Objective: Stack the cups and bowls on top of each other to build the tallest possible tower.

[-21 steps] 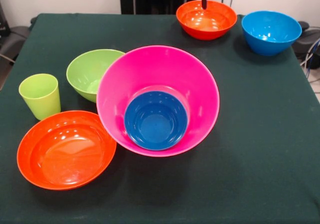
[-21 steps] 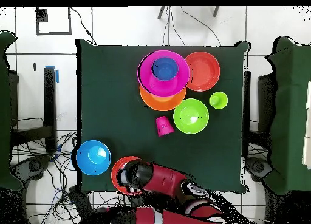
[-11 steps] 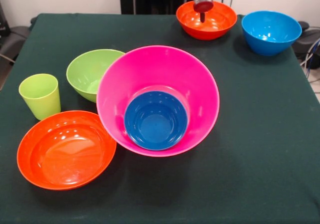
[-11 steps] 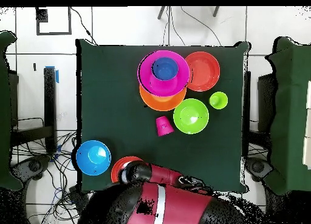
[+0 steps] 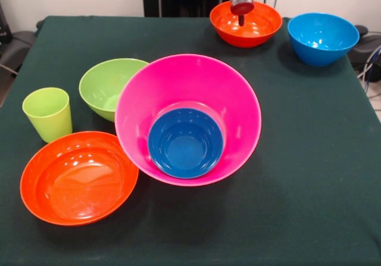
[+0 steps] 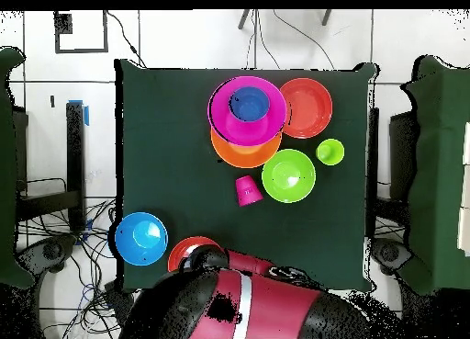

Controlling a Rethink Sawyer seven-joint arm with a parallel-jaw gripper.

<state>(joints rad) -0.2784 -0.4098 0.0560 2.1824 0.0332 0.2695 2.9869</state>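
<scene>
1. Dark green cloth covers the desk (image 5: 309,177), where glossy plastic bowls and cups stand scattered.
2. My end effector (image 5: 241,9) hangs low over a shallow red-orange plastic bowl (image 5: 262,25) at the desk's edge nearest my base; I cannot tell whether it is apart or together, and only a dark tip and a reddish part show.
3. From overhead, my red and black arm (image 6: 239,308) hides most of that bowl, leaving just a sliver of its rim.
4. Just beside it, apart, sits a light blue round plastic bowl (image 5: 322,37), upright.
5. Mid-desk, a big pink plastic bowl (image 5: 196,81) holds a small dark blue plastic bowl (image 5: 185,142) nested inside; the overhead view shows the pink one resting in a big orange plastic bowl (image 6: 244,154), a short tower.
6. A green round plastic bowl (image 5: 107,84) sits touching or nearly touching the pink bowl's side.
7. A second shallow red-orange plastic bowl (image 5: 77,180) lies next to the pile.
8. A lime green plastic tumbler (image 5: 47,114) stands upright near the green bowl.
9. A red-pink plastic tumbler (image 6: 247,190) shows only from overhead, below the pile and left of the green bowl.
</scene>
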